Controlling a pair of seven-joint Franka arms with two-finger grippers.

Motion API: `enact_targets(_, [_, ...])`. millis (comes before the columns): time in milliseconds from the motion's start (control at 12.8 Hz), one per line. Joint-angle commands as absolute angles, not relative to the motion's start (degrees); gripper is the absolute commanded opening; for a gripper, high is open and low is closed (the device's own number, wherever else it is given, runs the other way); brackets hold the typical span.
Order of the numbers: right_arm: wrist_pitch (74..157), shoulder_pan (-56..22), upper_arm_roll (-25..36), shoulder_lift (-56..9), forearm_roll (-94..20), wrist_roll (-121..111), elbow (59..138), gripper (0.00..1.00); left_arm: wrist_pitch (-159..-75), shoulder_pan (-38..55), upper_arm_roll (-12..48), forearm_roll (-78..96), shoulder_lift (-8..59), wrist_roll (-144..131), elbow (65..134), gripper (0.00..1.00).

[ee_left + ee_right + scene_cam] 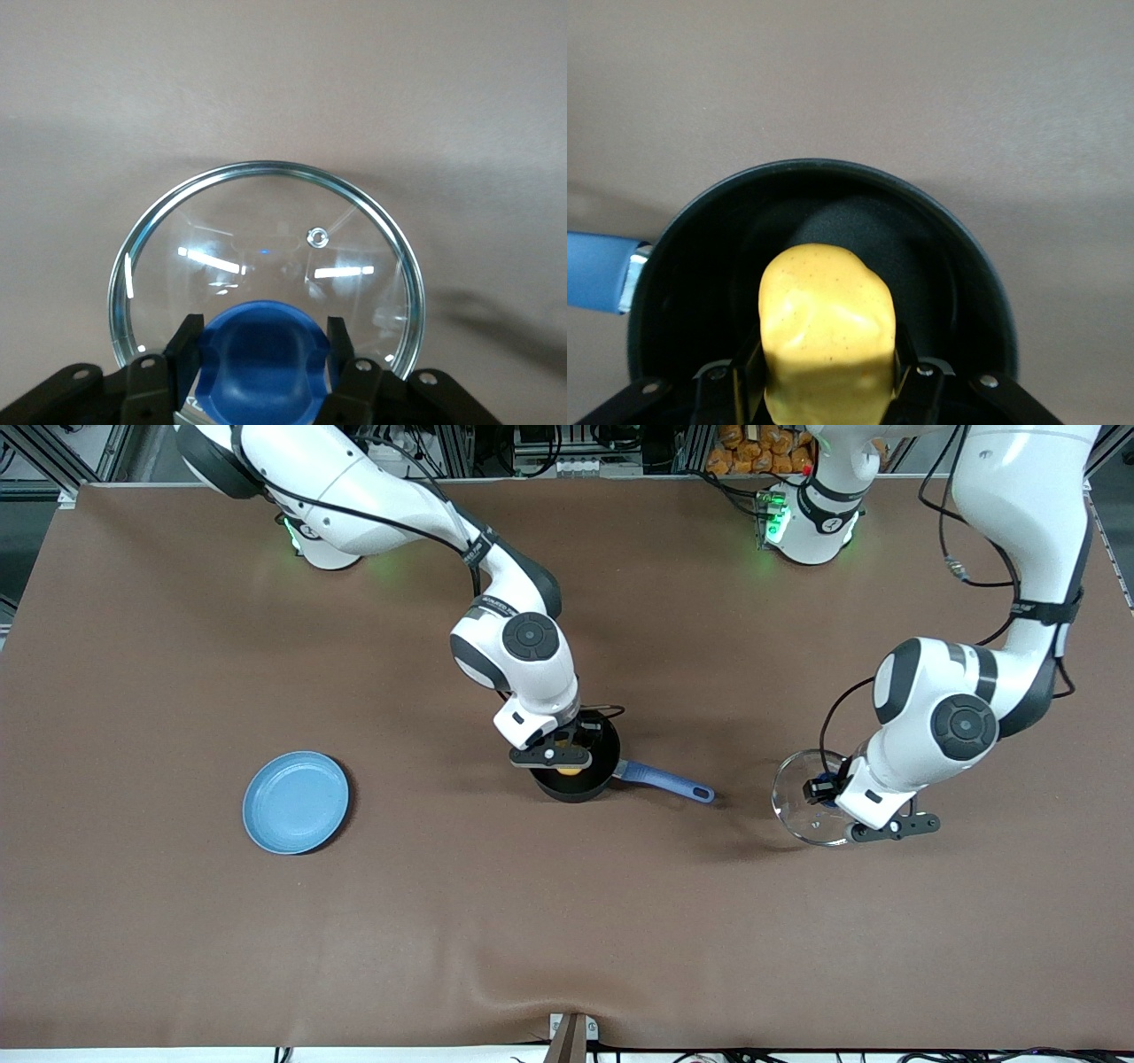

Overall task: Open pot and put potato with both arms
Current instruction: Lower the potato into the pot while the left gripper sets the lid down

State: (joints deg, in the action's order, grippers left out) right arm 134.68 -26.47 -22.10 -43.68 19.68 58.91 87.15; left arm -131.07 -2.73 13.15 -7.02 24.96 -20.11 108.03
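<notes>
**Front view: potato held over the open pot, lid held off to one side**

The right hand (pixel 567 766) is hanging directly over the pot (pixel 576 784), clenching the potato (pixel 827 332) between its fingers (pixel 917 390). In the right wrist view the yellow potato is sitting above the pot's dark interior, inside the ring of its rim. The pot is standing uncovered near the middle of the worktop (pixel 567 921), its blue handle (pixel 664 781) pointing toward the left arm's end.

The left hand (pixel 819 790) is grasping the blue knob (pixel 259 359) of the glass lid (pixel 266 266), one finger on each side of it. The lid is lying level over bare worktop, well apart from the pot. A light-blue plate (pixel 295 802) is resting toward the right arm's end.
</notes>
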Motion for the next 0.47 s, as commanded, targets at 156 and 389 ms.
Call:
enact_targets(156, [134.6, -28.2, -21.6, -49.1, 21.8, 62.0, 81.8, 0.00, -137.9, -6.1, 14.0, -6.3, 22.9, -13.9, 115.6, 0.00])
enact_targets(389, [134.6, -28.6, -21.6, -49.9, 21.8, 62.3, 81.3, 0.00, -140.1, -7.6, 14.1, -6.2, 23.3, -12.7, 117.9, 0.00])
